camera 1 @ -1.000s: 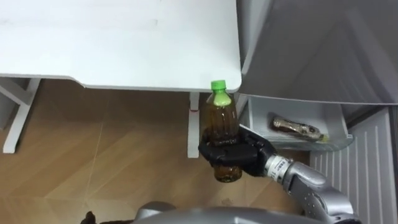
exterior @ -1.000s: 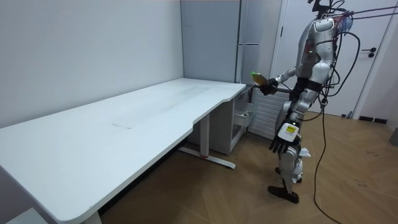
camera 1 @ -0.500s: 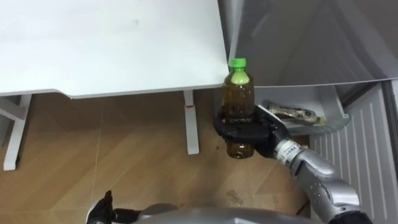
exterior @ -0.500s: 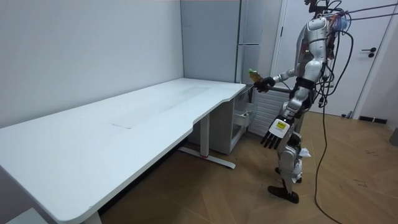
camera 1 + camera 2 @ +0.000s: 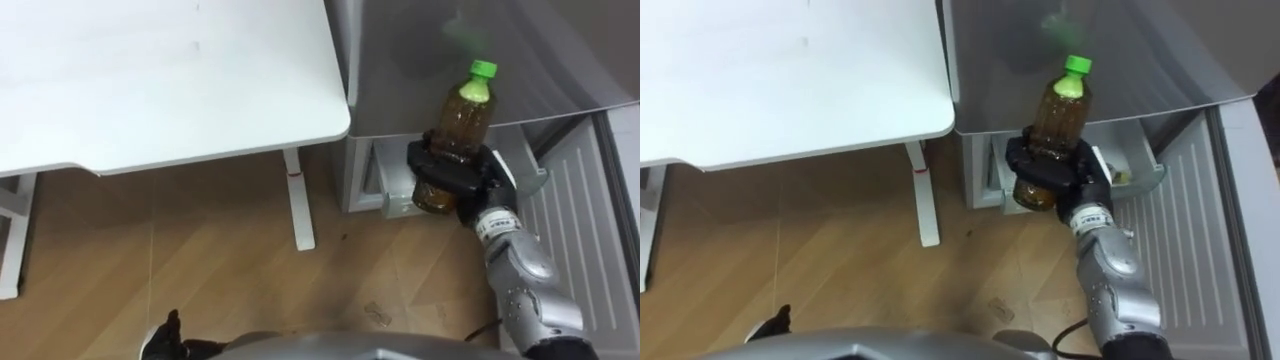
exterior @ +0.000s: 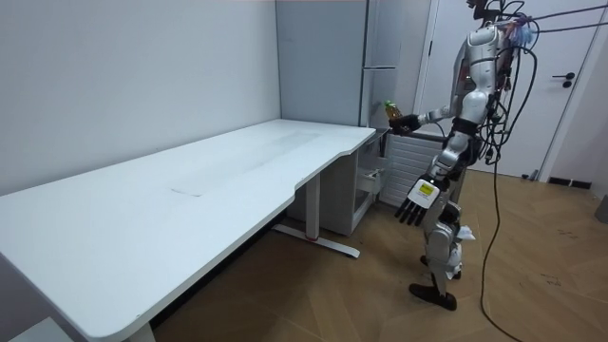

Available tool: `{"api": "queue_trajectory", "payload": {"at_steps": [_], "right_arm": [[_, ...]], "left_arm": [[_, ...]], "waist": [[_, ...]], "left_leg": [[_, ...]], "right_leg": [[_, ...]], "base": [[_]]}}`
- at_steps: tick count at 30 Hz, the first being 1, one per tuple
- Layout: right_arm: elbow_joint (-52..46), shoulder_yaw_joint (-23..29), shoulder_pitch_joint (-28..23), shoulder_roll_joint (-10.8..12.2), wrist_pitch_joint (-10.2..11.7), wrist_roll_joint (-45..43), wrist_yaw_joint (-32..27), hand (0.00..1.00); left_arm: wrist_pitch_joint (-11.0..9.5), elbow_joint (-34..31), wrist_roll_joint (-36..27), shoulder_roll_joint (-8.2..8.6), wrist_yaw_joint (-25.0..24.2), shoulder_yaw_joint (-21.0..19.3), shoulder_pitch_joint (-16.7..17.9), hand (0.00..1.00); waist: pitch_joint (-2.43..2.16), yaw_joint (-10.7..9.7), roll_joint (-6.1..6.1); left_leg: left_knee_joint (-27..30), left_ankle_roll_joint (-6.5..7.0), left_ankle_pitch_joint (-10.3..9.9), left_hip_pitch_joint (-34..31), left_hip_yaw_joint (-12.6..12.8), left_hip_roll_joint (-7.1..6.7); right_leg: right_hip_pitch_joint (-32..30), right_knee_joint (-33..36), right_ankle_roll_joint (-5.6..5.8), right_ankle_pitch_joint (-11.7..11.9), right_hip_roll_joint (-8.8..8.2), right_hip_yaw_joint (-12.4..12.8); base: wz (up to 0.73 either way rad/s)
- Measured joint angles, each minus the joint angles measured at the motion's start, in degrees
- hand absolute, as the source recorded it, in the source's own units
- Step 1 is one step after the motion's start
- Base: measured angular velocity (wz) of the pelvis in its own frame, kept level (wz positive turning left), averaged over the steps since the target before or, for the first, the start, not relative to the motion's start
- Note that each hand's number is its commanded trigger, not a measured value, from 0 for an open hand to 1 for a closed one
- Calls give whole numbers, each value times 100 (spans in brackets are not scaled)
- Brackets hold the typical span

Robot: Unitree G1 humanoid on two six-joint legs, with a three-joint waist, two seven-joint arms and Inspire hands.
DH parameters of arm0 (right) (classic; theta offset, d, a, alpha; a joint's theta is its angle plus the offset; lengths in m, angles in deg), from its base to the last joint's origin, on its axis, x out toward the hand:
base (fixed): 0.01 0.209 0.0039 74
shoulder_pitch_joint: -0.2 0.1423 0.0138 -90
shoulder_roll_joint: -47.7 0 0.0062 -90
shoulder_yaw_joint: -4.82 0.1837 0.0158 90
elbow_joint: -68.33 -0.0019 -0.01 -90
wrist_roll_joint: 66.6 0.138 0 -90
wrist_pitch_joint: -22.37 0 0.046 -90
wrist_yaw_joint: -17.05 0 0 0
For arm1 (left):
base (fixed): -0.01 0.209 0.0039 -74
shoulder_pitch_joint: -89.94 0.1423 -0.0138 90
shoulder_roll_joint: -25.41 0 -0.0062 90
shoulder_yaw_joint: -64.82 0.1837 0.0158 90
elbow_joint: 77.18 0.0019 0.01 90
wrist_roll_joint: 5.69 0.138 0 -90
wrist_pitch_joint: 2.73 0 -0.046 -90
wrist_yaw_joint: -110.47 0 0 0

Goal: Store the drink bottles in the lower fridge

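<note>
Bottle (image 5: 462, 125) upright, gripped by right hand (image 5: 450, 182) before the fridge (image 5: 400, 60); left hand (image 6: 415, 201) hangs, fingers straight.

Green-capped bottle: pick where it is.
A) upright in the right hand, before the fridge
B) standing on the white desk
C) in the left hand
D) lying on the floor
A: the right hand curls its fingers round the bottle, upright before the fridge.

bottle (image 5: 462, 120): clear glossy plastic, green cap | right hand (image 5: 452, 182): matt black | table (image 5: 150, 80) upper left: smooth matt white | floor (image 5: 200, 260): wood-grain, slight sheen | fridge (image 5: 520, 50) upper right: smooth grey metal-look
</note>
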Motion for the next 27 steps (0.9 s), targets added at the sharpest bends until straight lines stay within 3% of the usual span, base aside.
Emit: {"api": "queue_trajectory", "payload": {"at_steps": [16, 21, 23, 27], "right_arm": [[273, -19, -79, 62, 4, 2183, -763, 100], [593, -4, -58, 57, -7, 3021, -1114, 100], [705, -7, 23, 50, -3, 3436, -1216, 100], [1320, 76, 388, -27, 11, 4310, -1357, 100]], "left_arm": [[18, -43, 106, 77, 83, -278, 65, 0], [123, -59, 118, 82, 111, -362, 72, 0], [123, -78, 134, 54, 128, -362, 76, 0], [136, -91, 342, 22, 198, -380, 64, 0]], "waist": [[-17, -13, -36], [3, 1, -80], [15, 7, -109], [-15, -17, -158]], "left_leg": [[-5, 0, 0, -21, 75, 0], [42, 0, 0, -40, 74, -2], [66, 0, 0, -84, 62, -4], [264, 1, -1, -315, -32, -19]], "right_leg": [[-75, 13, 4, -2, -2, 35], [-104, 73, 6, -10, -12, 43], [-111, 94, 8, -32, -15, 30], [-299, 235, 3, -37, -44, -55]], "base": [[-1], [0], [5], [11]]}}
